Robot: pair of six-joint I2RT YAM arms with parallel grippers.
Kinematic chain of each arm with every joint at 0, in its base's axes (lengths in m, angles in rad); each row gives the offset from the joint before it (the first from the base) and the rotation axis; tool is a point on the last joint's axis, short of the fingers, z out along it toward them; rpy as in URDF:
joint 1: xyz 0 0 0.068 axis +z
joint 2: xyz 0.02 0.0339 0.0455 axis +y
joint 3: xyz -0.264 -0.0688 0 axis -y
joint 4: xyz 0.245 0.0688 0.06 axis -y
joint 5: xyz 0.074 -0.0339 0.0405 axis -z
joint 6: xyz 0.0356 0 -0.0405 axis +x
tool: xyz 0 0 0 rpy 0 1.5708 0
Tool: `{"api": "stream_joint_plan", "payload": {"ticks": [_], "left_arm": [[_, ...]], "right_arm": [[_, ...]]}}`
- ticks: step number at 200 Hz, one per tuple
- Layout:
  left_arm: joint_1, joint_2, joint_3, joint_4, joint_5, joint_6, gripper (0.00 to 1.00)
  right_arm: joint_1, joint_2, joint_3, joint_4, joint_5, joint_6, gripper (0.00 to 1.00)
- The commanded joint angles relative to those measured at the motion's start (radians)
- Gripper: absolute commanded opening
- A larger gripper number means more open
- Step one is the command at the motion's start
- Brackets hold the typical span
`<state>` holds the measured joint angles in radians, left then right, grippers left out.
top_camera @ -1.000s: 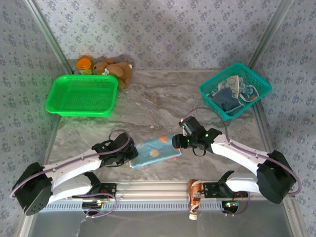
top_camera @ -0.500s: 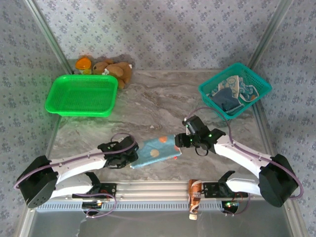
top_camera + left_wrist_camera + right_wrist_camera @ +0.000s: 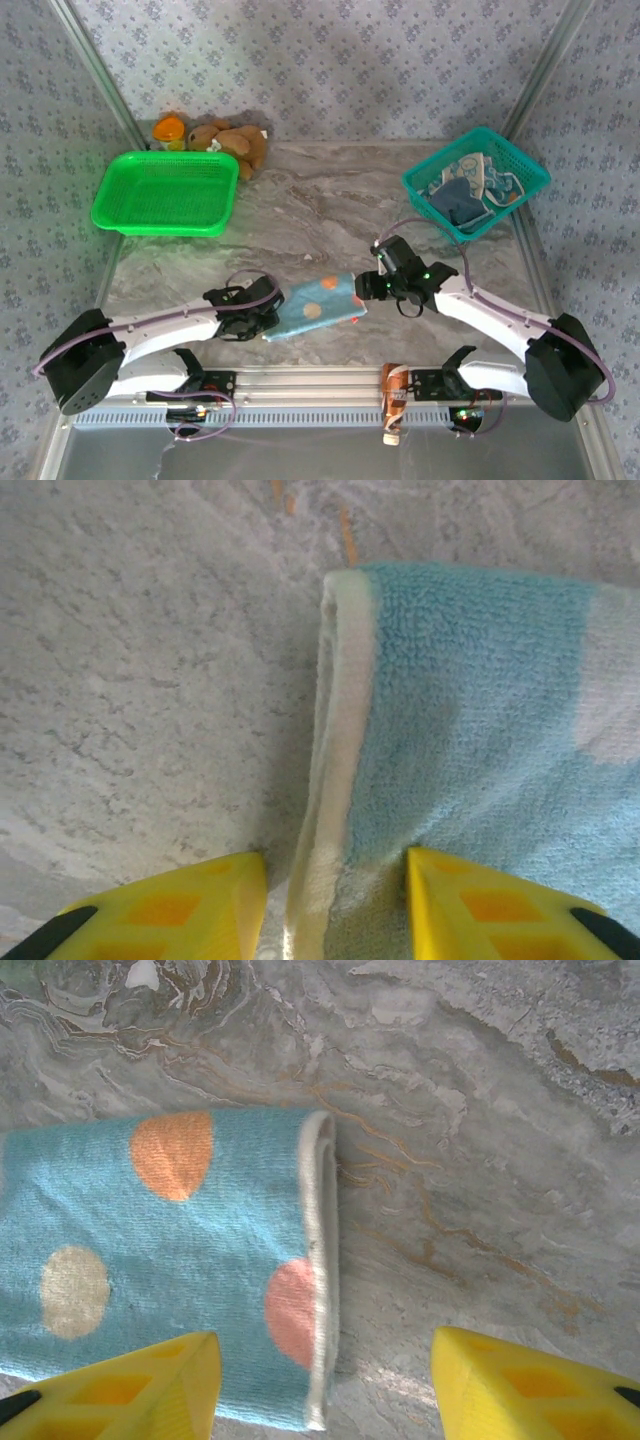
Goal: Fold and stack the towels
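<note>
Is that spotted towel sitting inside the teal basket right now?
No, the spotted towel lies on the marble table, well apart from the teal basket at the far right.

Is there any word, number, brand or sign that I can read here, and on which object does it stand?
No text can be read in these pictures.
Blue terry towel with orange and cream dots: only dots, no letters.
Pale cloth with blue print in the teal plastic basket: motifs too small to read.
Orange-and-white packet at the near edge: too blurred to read.
</note>
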<state>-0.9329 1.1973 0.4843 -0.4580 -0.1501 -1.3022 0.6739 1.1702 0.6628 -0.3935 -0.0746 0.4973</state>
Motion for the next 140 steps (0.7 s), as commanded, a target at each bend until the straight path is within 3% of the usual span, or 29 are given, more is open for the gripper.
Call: {"api": "stream_joint_plan", "payload": {"ticks": [1, 19, 34, 51, 79, 83, 85, 99, 140], "left_arm": [[-0.009, 0.077, -0.019, 0.08, 0.03, -0.023, 0.33], [-0.009, 0.108, -0.019, 0.072, 0.023, -0.013, 0.24], [-0.009, 0.119, -0.017, 0.055, 0.014, 0.002, 0.07], [-0.009, 0.102, -0.004, 0.004, -0.008, 0.02, 0.0], [-0.002, 0.031, 0.059, -0.15, -0.051, 0.077, 0.0], [0.001, 0.02, 0.071, -0.178, -0.058, 0.087, 0.0], [0.003, 0.013, 0.079, -0.193, -0.06, 0.093, 0.0], [0.025, -0.028, 0.132, -0.298, -0.07, 0.136, 0.0], [0.106, -0.116, 0.298, -0.508, -0.092, 0.288, 0.0]], "right_arm": [[-0.008, -0.027, -0.019, -0.03, 0.003, 0.008, 0.61], [-0.018, -0.039, -0.025, -0.034, -0.006, 0.02, 0.61], [-0.029, -0.053, -0.026, -0.034, -0.01, 0.025, 0.62], [-0.037, -0.065, -0.021, -0.036, -0.011, 0.027, 0.62], [-0.05, -0.078, -0.008, -0.044, -0.01, 0.027, 0.67], [-0.052, -0.079, -0.006, -0.046, -0.01, 0.027, 0.73], [-0.053, -0.081, -0.005, -0.045, -0.01, 0.027, 0.8], [-0.061, -0.083, 0.004, -0.04, -0.016, 0.027, 1.0], [-0.082, -0.073, 0.032, -0.039, -0.012, 0.016, 1.0]]}}
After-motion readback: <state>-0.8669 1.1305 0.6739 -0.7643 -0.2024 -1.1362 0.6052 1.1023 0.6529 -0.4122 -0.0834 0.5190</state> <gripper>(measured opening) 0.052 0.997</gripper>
